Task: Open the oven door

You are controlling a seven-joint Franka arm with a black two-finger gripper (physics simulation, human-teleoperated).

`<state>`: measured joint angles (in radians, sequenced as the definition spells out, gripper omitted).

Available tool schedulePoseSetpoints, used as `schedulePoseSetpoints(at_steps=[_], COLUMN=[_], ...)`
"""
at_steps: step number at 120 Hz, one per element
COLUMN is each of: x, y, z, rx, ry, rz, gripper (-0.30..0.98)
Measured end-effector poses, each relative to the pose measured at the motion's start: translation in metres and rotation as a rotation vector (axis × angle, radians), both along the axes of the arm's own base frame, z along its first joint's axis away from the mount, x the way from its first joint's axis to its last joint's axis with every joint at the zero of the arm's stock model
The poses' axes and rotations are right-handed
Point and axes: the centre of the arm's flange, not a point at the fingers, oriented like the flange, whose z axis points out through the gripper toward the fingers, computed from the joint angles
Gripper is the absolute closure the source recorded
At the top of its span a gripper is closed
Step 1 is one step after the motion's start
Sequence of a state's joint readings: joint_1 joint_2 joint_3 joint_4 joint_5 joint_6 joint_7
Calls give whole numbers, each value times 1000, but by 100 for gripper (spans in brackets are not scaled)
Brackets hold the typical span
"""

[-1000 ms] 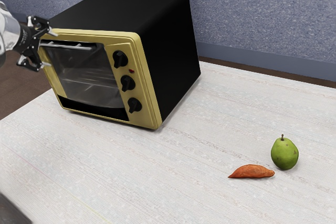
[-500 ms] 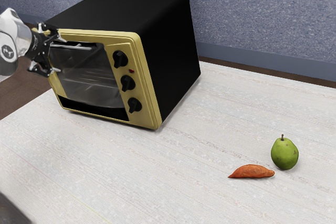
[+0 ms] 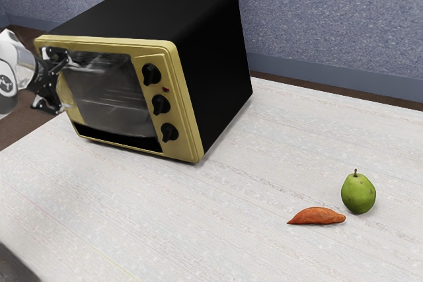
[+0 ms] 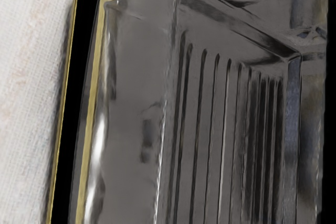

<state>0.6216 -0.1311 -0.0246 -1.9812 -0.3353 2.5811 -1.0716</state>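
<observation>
One end effector (image 3: pixel 68 82), released, near oven (image 3: pixel 152 18) front's edge, exterior view's upper left; worktop (image 3: pixel 244 189) spans oven to pear (image 3: pixel 358 194).

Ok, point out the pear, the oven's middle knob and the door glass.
Pear (image 3: pixel 358 194): exterior view, middle of its body.
Middle knob (image 3: pixel 160 104): exterior view, its black face.
Door glass (image 3: pixel 111 94): exterior view, center of the pane.

oven door (image 3: pixel 109 100) | see-through glass | upright in gold frame (image 3: pixel 142 45) | full closure unclear

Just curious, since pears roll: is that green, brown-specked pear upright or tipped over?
Upright: the pear rests on the whitish streaked table, its thin stem pointing up.
</observation>
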Motion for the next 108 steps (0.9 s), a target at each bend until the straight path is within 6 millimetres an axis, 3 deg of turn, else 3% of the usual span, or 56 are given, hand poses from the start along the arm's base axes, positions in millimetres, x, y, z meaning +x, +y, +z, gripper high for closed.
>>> schedulePoseSetpoints(at_steps=[8, 26, 35, 42, 48, 52, 57, 64, 68, 71, 77, 84, 94, 101, 108], x=[-39, -111, -158, -171, -155, -128, -87, -31, -10, 1, 18, 29, 33, 34, 32], y=[3, -16, -39, -67, -98, -125, -178, -272, -307, -329, -362, -370, -366, -335, -324], z=[-3, -18, -20, -16, -1, 50, 117, 188, 225, 238, 215, 173, 122, 101, 89], rx=[2, 2, 31, 80, 148, 245, 330, 375, 391, 414, 405, 359, 296, 195, 133], ry=[6, 14, 4, 1, 13, 19, 32, 29, 24, 48, 170, 321, 493, 549, 581], rz=[49, 114, 160, 168, 117, 38, -108, -399, -546, -623, -737, -801, -850, -833, -843], gripper=[0, 0, 0, 0, 0, 1, 1, 1, 1, 1, 0, 0, 0, 0, 0])
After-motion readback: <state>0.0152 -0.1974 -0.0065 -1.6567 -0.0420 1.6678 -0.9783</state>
